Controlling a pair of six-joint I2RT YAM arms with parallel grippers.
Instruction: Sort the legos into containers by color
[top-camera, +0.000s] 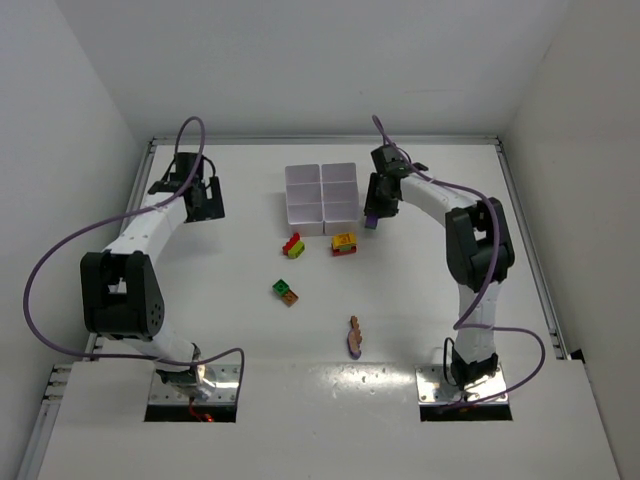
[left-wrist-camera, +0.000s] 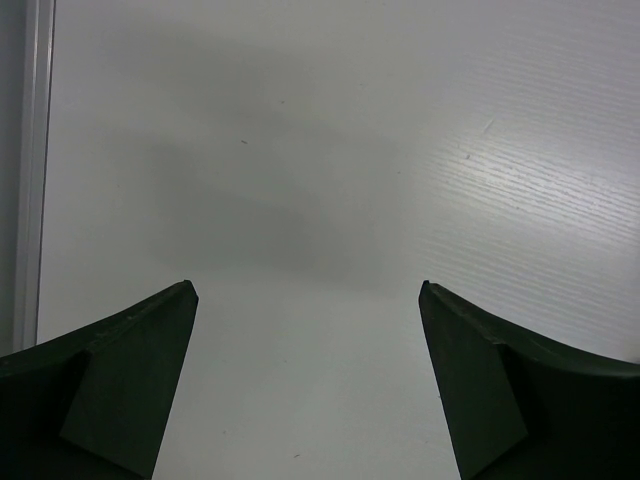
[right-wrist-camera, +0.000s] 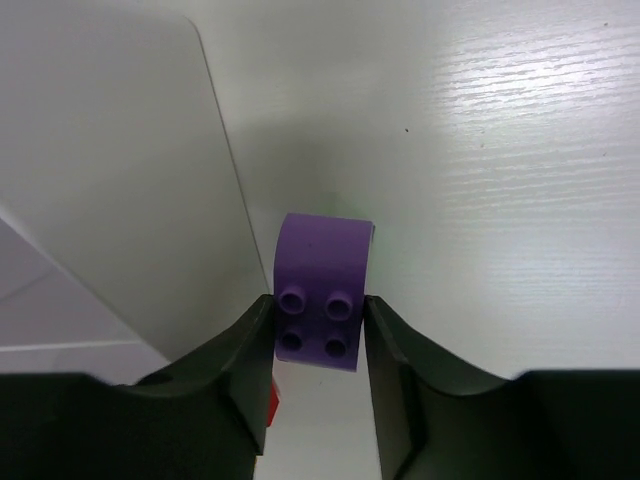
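- Top external view: the tray (top-camera: 322, 192) sits upper centre of the frame on the table (top-camera: 450, 300), a two-by-three grid of white compartments.
- The right gripper (top-camera: 372, 214) hangs just right of the tray's right wall, near its lower corner.
- Right wrist view: both fingers (right-wrist-camera: 410, 370) are clamped on a purple brick (right-wrist-camera: 322, 290), one on each side, with its four studs facing the camera.
- The brick's far end is rounded and points down toward the table; I cannot tell whether it touches the surface.
- The tray wall fills the upper left of that view, just beside the brick.
- The left gripper (top-camera: 203, 200) is in the upper left of the top view, well apart from the tray and every brick.
- Left wrist view: its fingers (left-wrist-camera: 130, 370) are spread wide with only bare table between them.
- Loose on the table below the tray: a red-yellow-green clump (top-camera: 293, 245) and a yellow-red clump (top-camera: 344, 243), both near the tray's lower edge.
- Lower, toward centre frame, lies a green-orange clump (top-camera: 286, 291).
- Lower still, a purple-orange piece (top-camera: 354, 336) lies alone.
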